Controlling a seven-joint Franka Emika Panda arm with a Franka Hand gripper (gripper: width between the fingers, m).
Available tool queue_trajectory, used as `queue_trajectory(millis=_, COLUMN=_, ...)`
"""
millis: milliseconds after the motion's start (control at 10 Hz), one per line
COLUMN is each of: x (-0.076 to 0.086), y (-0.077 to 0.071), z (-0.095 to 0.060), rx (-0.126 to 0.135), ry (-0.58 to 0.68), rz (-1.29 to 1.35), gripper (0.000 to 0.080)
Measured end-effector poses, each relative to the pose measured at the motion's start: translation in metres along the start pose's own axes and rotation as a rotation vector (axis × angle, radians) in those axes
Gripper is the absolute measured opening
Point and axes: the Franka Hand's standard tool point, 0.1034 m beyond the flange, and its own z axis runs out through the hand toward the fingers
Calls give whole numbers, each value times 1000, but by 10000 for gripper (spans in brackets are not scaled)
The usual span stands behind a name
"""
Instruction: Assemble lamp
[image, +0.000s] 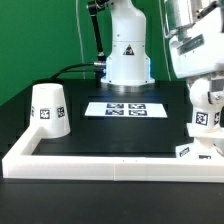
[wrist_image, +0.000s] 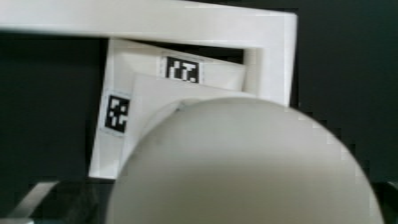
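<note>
The lamp's bulb (image: 203, 112) stands upright on the flat square base (image: 192, 151) at the exterior view's right, close to the front rail. My gripper (image: 203, 88) hangs right over the bulb's round head, its fingers spread to either side; no grip shows. In the wrist view the bulb's head (wrist_image: 231, 165) fills the foreground, blurred, with the tagged base (wrist_image: 151, 115) behind it. The cup-like shade (image: 48, 108) stands alone, wide end down, at the exterior view's left.
A long white border rail (image: 110, 166) runs along the front and up the left side; in the wrist view the border rail (wrist_image: 214, 30) bends just past the base. The marker board (image: 125, 108) lies in front of the arm's white pedestal (image: 127, 60).
</note>
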Motion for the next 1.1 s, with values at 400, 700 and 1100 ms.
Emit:
queue_trajectory(millis=400, x=2, y=-5, z=-3, rx=-22, ry=-5, rz=-320, gripper=699)
queue_trajectory(millis=700, x=3, y=-4, z=-3, rx=-24, ry=-5, rz=-542, gripper=699)
queue_trajectory(millis=1100, x=-3, y=-6, z=-4, rx=-132, ry=26, rz=-1120, gripper=699)
